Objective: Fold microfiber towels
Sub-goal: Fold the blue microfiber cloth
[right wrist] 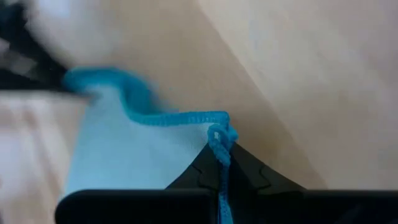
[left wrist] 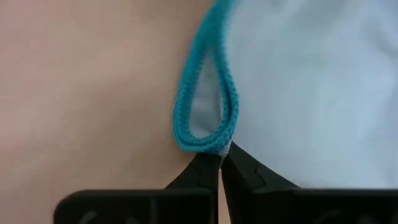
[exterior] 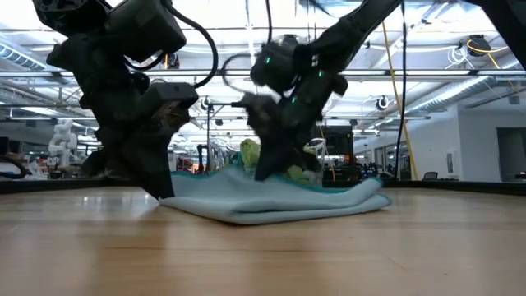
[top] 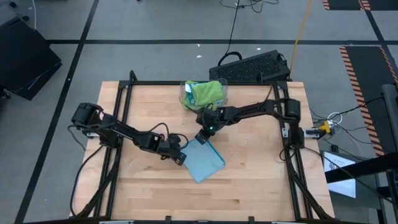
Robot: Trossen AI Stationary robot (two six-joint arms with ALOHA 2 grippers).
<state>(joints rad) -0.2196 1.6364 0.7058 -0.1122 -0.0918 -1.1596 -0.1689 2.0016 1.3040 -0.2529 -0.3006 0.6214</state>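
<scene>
We are looking down at a wooden desk (top: 155, 193) with a light blue towel (top: 204, 162) lying just right of its middle, folded over and tilted, its darker stitched border showing along the edges. Bare wood is lying open all around it, widest toward three o'clock. At twelve o'clock from the towel a clear plastic bin (top: 222, 92) is holding lime green towels (top: 206, 92) near the far edge. The left pincer (top: 181, 157) is sitting at the towel's nine o'clock edge, its tips closed tight on the looped border (left wrist: 205, 124). The right pincer (top: 203, 138) is bearing down at the towel's twelve o'clock corner, also pinched shut on the stitched border (right wrist: 219, 140). We are seeing no readable writing anywhere.
</scene>
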